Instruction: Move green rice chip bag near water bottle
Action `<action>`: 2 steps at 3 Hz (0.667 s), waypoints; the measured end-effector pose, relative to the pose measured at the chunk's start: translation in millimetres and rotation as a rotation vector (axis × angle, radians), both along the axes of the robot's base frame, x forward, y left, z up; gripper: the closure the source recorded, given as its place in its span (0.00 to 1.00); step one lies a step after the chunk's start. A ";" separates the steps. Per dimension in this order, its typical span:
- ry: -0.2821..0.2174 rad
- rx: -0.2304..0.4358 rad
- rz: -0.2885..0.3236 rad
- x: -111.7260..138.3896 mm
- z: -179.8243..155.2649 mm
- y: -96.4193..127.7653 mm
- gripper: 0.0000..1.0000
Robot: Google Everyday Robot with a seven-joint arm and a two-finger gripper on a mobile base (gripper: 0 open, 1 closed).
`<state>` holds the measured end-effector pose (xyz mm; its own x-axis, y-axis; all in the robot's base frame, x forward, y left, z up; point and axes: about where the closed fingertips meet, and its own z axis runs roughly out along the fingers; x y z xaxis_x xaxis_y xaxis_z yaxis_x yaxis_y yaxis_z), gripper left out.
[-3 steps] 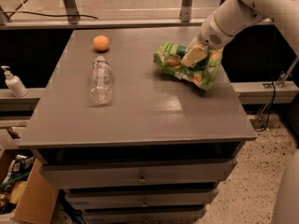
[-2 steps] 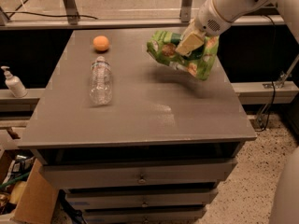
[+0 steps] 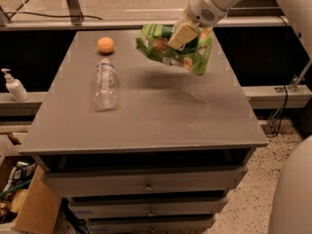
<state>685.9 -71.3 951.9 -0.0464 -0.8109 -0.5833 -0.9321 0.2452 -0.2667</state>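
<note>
The green rice chip bag point(image 3: 168, 48) hangs in the air above the far right part of the grey cabinet top point(image 3: 156, 116), crinkled and tilted. My gripper point(image 3: 181, 34) is shut on the bag's middle, reaching in from the upper right on the white arm. The water bottle point(image 3: 105, 84) lies on its side on the left part of the top, cap pointing away, well to the left of the bag.
An orange ball point(image 3: 106, 45) sits at the far left of the top, just behind the bottle. A white pump dispenser point(image 3: 13, 86) stands on a ledge to the left. Drawers point(image 3: 146, 184) are below; a cardboard box point(image 3: 29, 208) is at the lower left.
The gripper has lifted the bag off the cabinet top and carried it up and to the left, toward the bottle. The bottle and ball have not moved.
</note>
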 end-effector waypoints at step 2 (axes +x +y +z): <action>0.011 -0.032 0.079 -6.7 -11.9 36.1 1.00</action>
